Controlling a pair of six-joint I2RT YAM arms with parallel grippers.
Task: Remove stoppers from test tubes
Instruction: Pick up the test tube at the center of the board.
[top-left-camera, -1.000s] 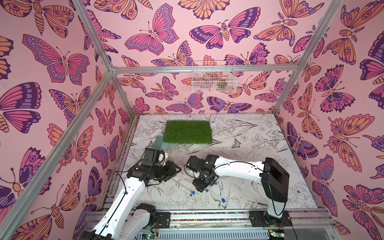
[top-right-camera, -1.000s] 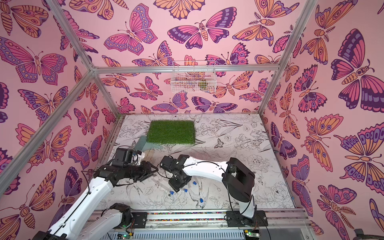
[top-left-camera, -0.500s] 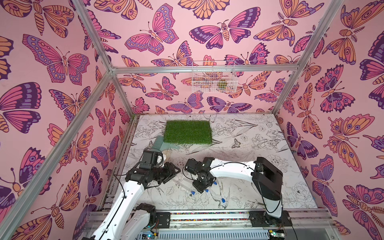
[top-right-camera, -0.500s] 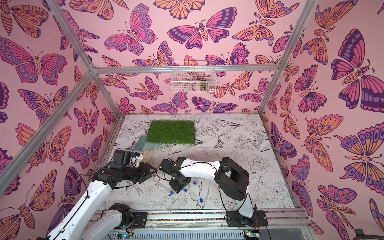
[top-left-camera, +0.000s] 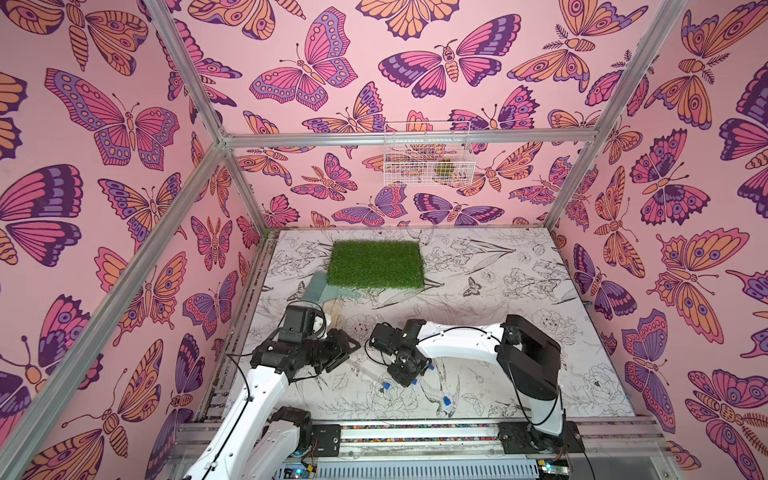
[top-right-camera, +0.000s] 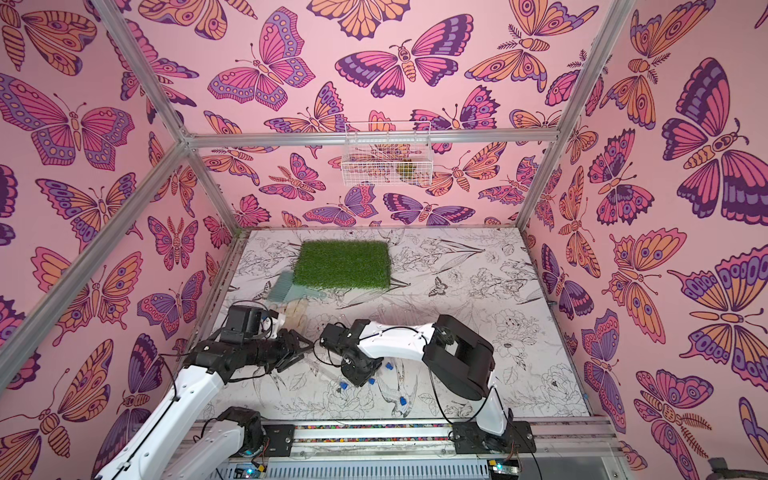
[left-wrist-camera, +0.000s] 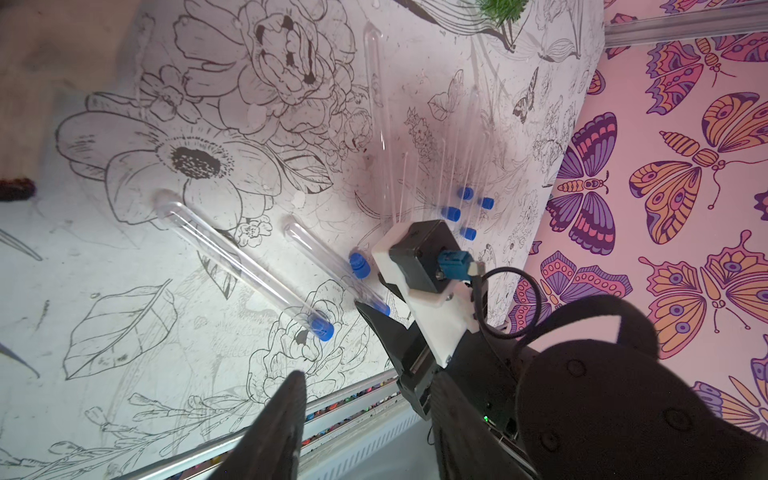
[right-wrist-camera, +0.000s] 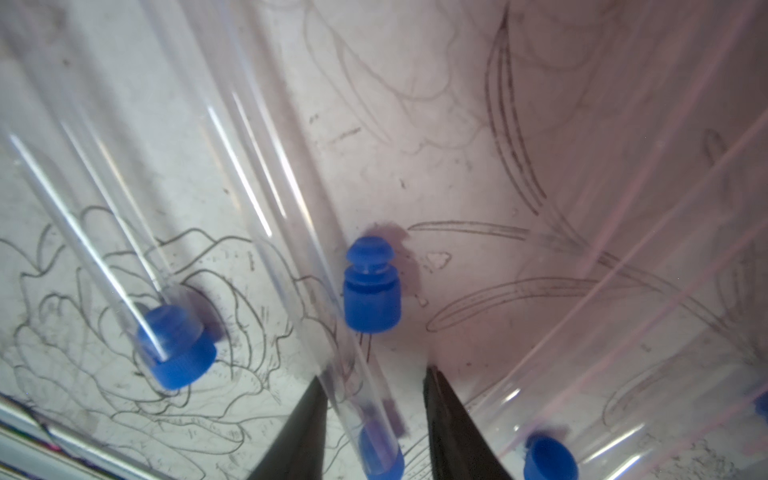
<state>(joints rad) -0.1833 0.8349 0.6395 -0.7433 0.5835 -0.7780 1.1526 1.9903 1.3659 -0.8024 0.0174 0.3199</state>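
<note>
Several clear test tubes (left-wrist-camera: 241, 262) lie near the table's front, some with blue stoppers (left-wrist-camera: 322, 328) in them. A few loose stoppers (right-wrist-camera: 370, 286) lie among them. My right gripper (right-wrist-camera: 374, 376) points down at the table (top-left-camera: 540, 374), in both top views (top-left-camera: 407, 374) (top-right-camera: 359, 376). Its jaws straddle the stoppered end (right-wrist-camera: 380, 453) of one tube; that tube touches one finger, with a gap to the other. My left gripper (top-left-camera: 347, 353) hovers open and empty just left of it.
A green turf mat (top-left-camera: 376, 266) lies at the back of the table, with a teal comb (top-left-camera: 322, 286) at its left edge. A white wire basket (top-left-camera: 428, 162) hangs on the back wall. The metal rail (top-left-camera: 415, 432) runs along the front edge.
My right gripper's jaws have narrowed around the tube's stoppered end, and that arm's elbow has shifted left. The left gripper has barely moved.
</note>
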